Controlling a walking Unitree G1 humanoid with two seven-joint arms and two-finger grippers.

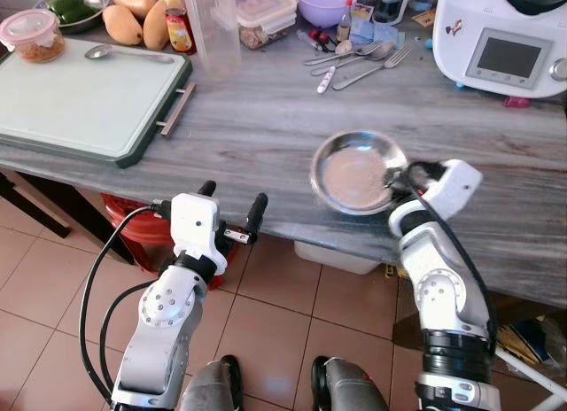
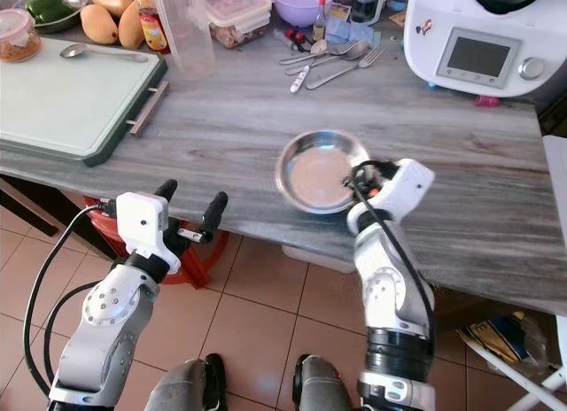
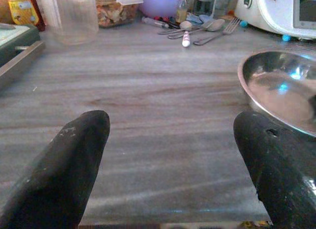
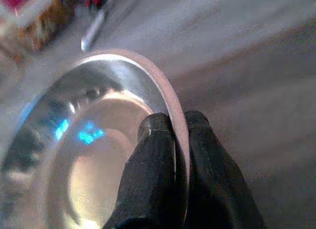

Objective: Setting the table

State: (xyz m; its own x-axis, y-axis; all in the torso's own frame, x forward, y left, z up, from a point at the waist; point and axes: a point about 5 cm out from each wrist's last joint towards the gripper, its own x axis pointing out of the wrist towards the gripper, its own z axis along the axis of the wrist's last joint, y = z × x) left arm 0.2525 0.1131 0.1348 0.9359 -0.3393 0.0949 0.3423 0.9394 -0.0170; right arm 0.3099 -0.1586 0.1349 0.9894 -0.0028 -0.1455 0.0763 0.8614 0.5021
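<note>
The steel plate (image 1: 359, 172) was held just above the grey counter (image 1: 266, 127), close to its near edge and right of centre. It looked thin, stiff and light, with a polished, slippery surface and a shallow raised rim; I judged that rim the only sensible place to take hold, since the flat middle gives a two-fingered tool nothing to bite. Such a pinch at one edge would let the plate tip or slide if lifted quickly.

The right tool (image 4: 178, 128) was already at that rim, on the plate's right side, pinching it with one black finger (image 4: 155, 135) inside the dish and the other outside. The plate's far side was off the counter too.

The left tool (image 1: 232, 205) hung just in front of the counter's near edge, well to the left of the plate, its fingers (image 3: 74, 155) spread wide and holding nothing.

Farther back lay a green-edged cutting board (image 1: 84, 101) at the left, loose cutlery (image 1: 354, 61) beyond the plate, and a white kitchen machine (image 1: 505, 34) at the right.
</note>
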